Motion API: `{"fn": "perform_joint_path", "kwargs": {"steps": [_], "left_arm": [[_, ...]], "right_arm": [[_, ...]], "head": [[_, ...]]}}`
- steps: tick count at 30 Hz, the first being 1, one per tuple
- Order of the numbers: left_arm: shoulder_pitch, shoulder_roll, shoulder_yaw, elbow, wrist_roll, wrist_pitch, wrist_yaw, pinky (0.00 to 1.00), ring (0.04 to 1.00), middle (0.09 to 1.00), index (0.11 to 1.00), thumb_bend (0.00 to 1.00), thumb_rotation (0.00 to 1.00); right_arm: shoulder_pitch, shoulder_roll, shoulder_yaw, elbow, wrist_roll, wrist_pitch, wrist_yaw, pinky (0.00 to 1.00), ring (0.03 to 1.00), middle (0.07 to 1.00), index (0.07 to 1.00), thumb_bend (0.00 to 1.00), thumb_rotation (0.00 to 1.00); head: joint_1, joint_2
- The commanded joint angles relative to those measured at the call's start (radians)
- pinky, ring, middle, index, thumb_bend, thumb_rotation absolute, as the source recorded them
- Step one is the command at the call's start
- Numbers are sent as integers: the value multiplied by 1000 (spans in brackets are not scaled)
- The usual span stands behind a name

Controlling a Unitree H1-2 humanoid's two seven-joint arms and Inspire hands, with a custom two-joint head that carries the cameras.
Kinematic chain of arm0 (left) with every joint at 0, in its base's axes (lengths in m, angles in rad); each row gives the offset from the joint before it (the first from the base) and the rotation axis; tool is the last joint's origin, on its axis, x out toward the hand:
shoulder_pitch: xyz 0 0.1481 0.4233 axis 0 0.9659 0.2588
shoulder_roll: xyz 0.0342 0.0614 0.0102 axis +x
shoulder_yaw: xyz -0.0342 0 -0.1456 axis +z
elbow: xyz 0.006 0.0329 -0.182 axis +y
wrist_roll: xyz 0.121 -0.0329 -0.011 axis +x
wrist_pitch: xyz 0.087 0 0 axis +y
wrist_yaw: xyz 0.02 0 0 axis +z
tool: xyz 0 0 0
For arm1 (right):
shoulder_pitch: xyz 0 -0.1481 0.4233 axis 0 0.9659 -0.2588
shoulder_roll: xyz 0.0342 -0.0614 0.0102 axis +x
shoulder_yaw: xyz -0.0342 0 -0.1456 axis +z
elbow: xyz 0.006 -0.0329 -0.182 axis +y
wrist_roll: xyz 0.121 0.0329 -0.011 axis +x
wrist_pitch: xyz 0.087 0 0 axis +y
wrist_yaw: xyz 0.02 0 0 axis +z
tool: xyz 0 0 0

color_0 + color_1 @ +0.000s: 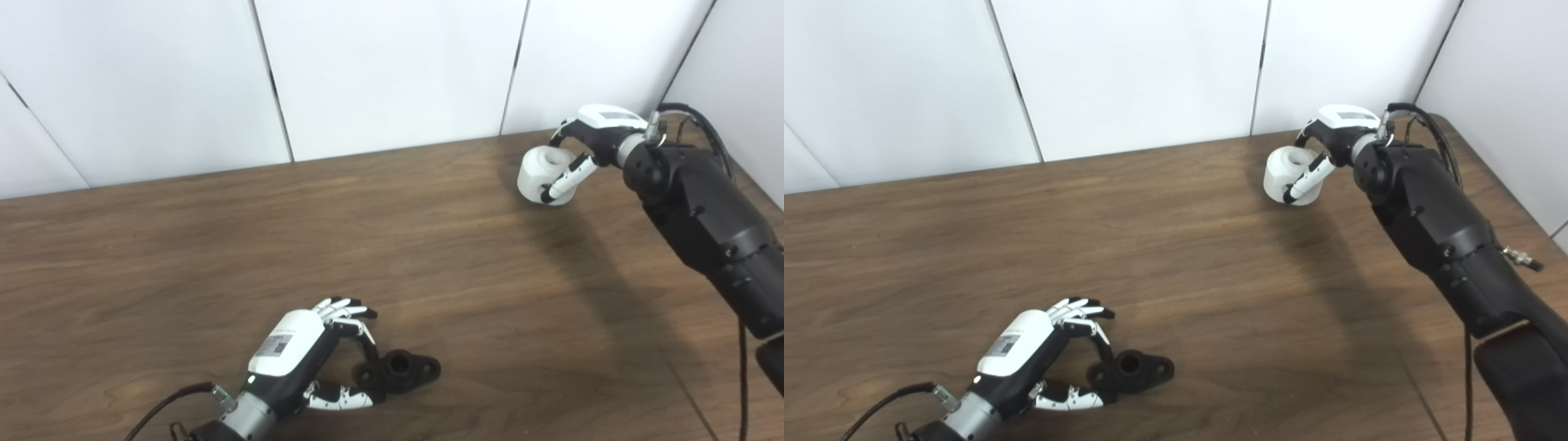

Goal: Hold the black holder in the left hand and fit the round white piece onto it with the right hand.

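In the left eye view, the black holder (398,369) is seen low in the frame, a little left of centre, lying flat on the wooden table (429,245). The left hand (306,355) is curled around its near end — fingers arched over the top, thumb pressed in from below — but whether a firm hold has been gained cannot be told, since the holder is not lifted. At the upper right, the round white piece (544,174) is held in the right hand (576,156), fingers wrapped round its side, with its recessed face turned upward.

In the right eye view, the same layout is shown, shifted leftward: the holder (1131,369) at lower left beside the left hand (1041,361), the white piece (1289,174) at upper right in the right hand (1326,147), well apart from the holder.

Several risks can be judged from here. The holder could be pinched only at its edge and so be twisted or dropped once raised. The white piece is gripped from the side and could be slipped round during the long carry across the table — its bore would then be misaligned with the holder's central boss, and jamming could result.
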Motion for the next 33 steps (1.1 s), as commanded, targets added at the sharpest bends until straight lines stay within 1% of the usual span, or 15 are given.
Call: {"fn": "perform_joint_path", "kwargs": {"steps": [1, 8, 15, 23, 33], "left_arm": [[25, 10, -20, 5, -3, 17, -52, 923, 910, 835, 490, 509, 57], [27, 11, -19, -2, -4, 27, -58, 928, 913, 838, 490, 509, 58], [27, 13, -19, -2, -8, 23, -57, 925, 914, 838, 490, 509, 58], [27, 14, -18, -7, -8, 25, -59, 924, 912, 835, 490, 509, 58], [28, 14, -15, -4, -15, 27, -57, 923, 914, 837, 490, 510, 57]], "right_arm": [[-59, -26, -15, -26, -7, -6, -22, 937, 1000, 953, 758, 911, 387], [-63, -22, -14, -28, -14, 1, -25, 922, 1000, 946, 745, 893, 354], [-52, -18, -27, -27, -5, -12, -63, 901, 1000, 931, 729, 893, 330], [-47, -18, -34, -30, 7, -8, -81, 904, 1000, 930, 722, 884, 343], [-39, -14, -47, -41, 12, -2, -96, 893, 989, 912, 687, 877, 352]], "head": [[1, 1], [2, 5], [2, 8], [-1, 12], [-2, 12]]}}
